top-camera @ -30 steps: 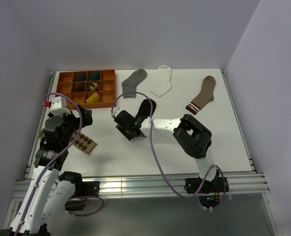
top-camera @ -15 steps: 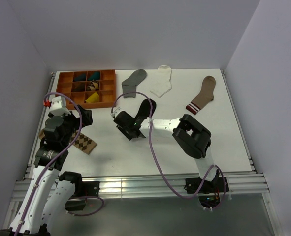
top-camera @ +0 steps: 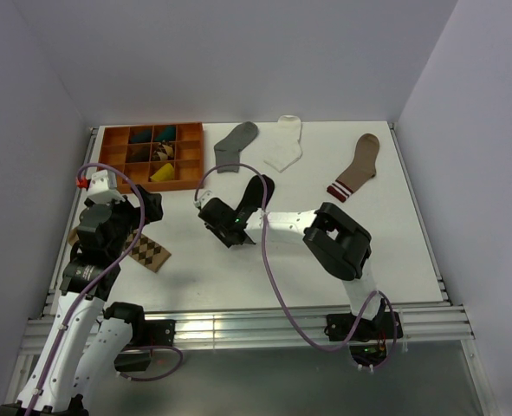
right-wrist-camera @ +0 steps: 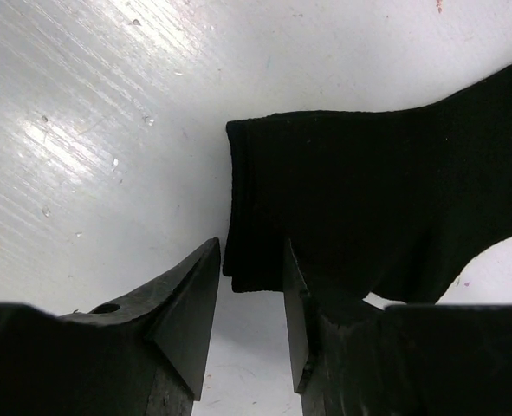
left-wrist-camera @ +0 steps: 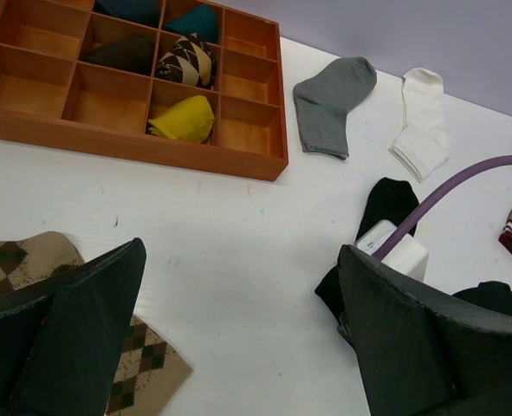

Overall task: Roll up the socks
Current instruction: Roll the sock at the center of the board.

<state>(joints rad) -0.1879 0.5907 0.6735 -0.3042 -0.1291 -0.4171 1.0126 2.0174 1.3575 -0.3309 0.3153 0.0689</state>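
Fingers of the right gripper, narrowly apart, straddle the black sock on the glossy white table, lilac walls around.

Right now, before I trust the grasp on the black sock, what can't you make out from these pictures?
- Top view: the right arm's wrist covers most of the black sock; only one end shows.
- Right wrist view: the sock's edge lies between the right jaws, slightly apart; whether they touch it is unclear, and the frame's edge cuts off its far end.
- Top view: the left arm hides part of the patterned sock.
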